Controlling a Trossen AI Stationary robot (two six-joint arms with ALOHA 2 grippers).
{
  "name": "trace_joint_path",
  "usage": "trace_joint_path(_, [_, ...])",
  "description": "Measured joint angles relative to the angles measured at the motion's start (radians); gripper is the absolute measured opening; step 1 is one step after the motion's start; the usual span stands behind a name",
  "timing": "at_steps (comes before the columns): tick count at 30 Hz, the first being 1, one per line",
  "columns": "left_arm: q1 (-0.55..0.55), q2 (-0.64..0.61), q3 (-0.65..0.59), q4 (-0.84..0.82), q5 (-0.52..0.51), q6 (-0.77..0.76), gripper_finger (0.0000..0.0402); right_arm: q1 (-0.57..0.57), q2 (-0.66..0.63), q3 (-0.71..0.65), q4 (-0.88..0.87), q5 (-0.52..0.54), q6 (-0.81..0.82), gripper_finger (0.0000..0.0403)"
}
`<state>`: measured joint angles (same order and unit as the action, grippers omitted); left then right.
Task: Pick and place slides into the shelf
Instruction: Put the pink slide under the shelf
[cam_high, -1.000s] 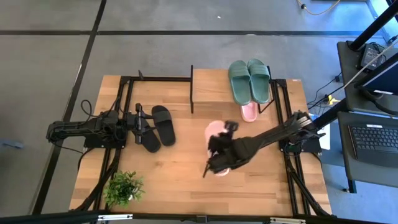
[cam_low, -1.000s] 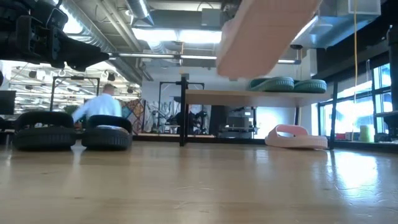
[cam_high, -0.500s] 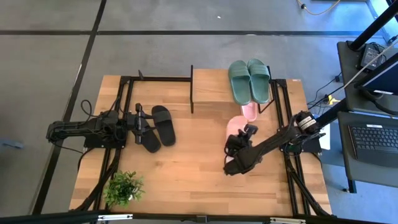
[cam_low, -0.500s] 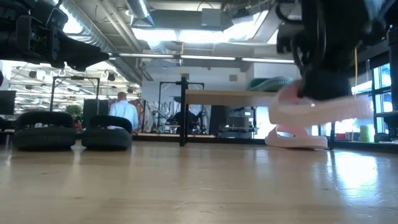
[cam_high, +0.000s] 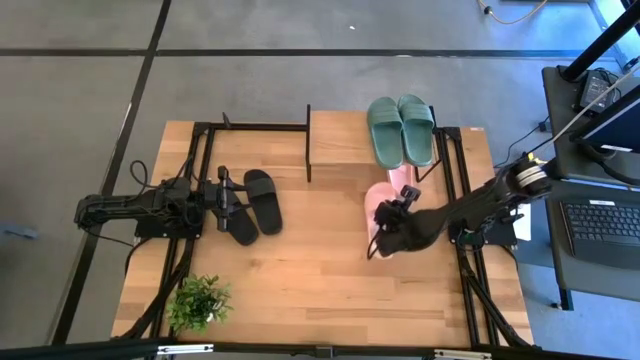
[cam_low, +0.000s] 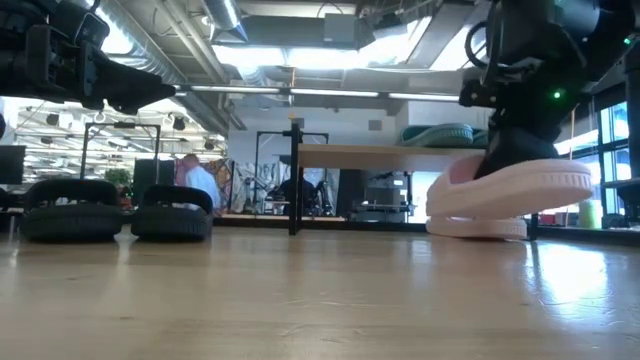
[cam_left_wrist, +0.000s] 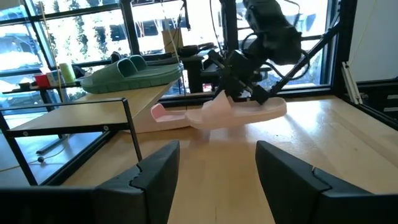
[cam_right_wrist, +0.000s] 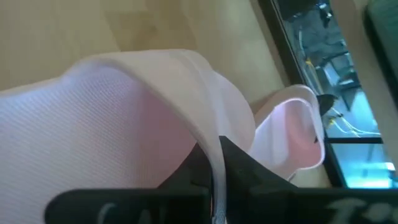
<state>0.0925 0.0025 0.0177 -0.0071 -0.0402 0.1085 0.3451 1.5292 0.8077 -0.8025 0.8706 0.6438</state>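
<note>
R end effector (cam_high: 385, 232) gripping pink slide (cam_high: 378, 203), above table

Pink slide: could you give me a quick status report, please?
Right gripper shut on pink slide, held above the table beside the other pink slide under the shelf. Left gripper open, idle by black slides. Nothing in the way.

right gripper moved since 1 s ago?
Yes. The right gripper, shut on a pink slide, has carried it across the table toward the shelf, close to the other pink slide.
</note>
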Motion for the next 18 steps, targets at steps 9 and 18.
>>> trace_joint_path(9, [0.0, 0.0, 0.0, 0.0, -0.003, 0.0, 0.0204, -0.117, -0.04, -0.14, 0.226, -0.01, -0.133, 0.0013])
trace_joint_path(18, [0.0, 0.0, 0.0, 0.0, -0.003, 0.0, 0.0204, -0.154, -0.04, -0.165, 0.265, -0.011, -0.188, 0.0021])
